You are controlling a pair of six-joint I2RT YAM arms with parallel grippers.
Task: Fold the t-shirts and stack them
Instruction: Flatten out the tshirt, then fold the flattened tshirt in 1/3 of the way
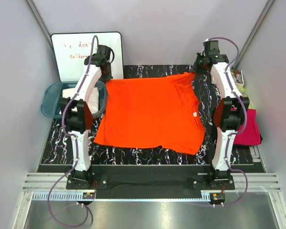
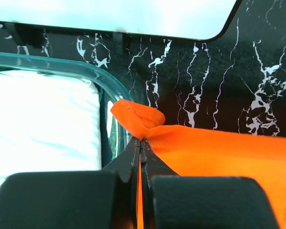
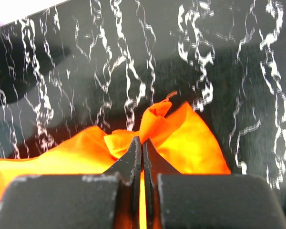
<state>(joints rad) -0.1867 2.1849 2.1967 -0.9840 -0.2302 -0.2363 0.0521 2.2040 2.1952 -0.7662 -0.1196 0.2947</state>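
An orange t-shirt [image 1: 152, 114] lies spread across the black marbled table [image 1: 148, 155]. My left gripper [image 1: 105, 76] is shut on its far left corner; in the left wrist view a pinch of orange cloth [image 2: 138, 117] bunches at the tips [image 2: 141, 142]. At the far right corner my right gripper [image 1: 200, 67] is shut on the shirt too, and orange fabric [image 3: 167, 121] puckers above the closed fingertips [image 3: 142, 142]. A magenta-pink t-shirt [image 1: 250, 128] lies at the right table edge behind the right arm. White cloth [image 1: 93, 100] fills the teal tub [image 1: 50, 98].
The teal tub's rim [image 2: 62, 64] stands right beside my left gripper. A whiteboard [image 1: 86, 52] leans against the back wall. Colourful booklets [image 1: 239, 78] lie at the far right. Grey walls close in both sides.
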